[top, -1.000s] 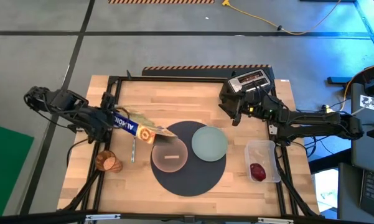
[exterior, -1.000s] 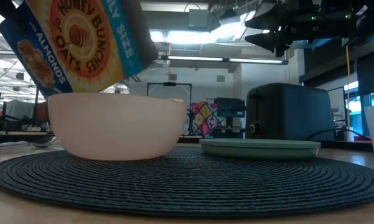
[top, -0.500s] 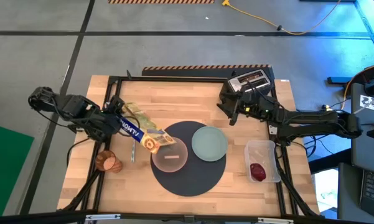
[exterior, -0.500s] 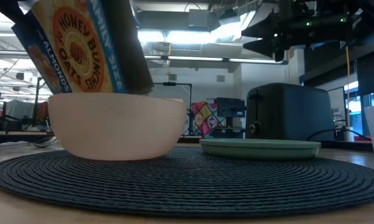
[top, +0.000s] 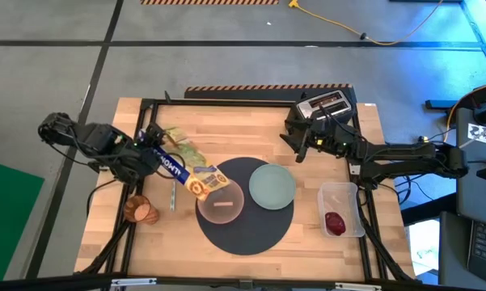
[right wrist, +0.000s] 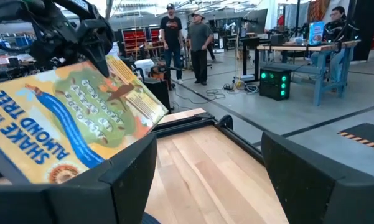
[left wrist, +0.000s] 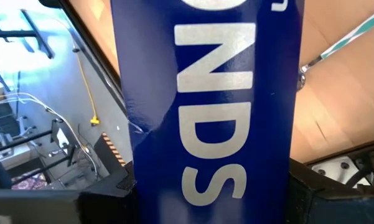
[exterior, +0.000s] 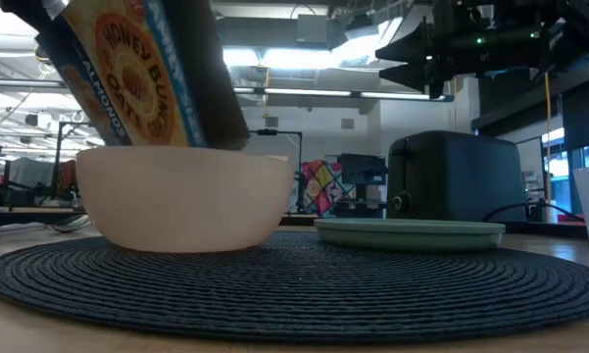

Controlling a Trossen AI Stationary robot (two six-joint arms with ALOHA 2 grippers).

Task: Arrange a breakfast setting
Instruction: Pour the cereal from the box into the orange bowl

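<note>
My left gripper (top: 151,158) is shut on the blue-and-yellow cereal box (top: 188,171), which slants down over the translucent pink bowl (top: 220,202). The bowl and the pale green plate (top: 272,186) rest on the round dark grey mat (top: 247,230). The metal spoon (top: 173,196) and the amber cup (top: 140,210) lie on the wood to the mat's left. The small red fruit (top: 334,221) sits in a clear tub. My right gripper (top: 296,152) hangs open and empty above the table, between the plate and the toaster. I see no toast slice. My left gripper pinches the box between its two fingers (left wrist: 336,186) near its upper end, one finger on each broad face, with the narrow blue side (left wrist: 218,124) facing the wrist. The fingers come from the table's left. The box is lifted clear and tilted, its lower end (exterior: 211,127) behind the bowl's rim.
The black toaster (top: 327,105) stands at the far right of the table. The clear tub (top: 341,208) stands at the right edge. A black frame rail (top: 150,121) runs around the tabletop. People stand in the room beyond, in the right wrist view (right wrist: 187,37).
My left gripper has carried the box a little toward the bowl and tipped it steeper; the box's lower end has sunk from above the bowl's rim to behind it. My right gripper has drifted slightly toward the table's left.
</note>
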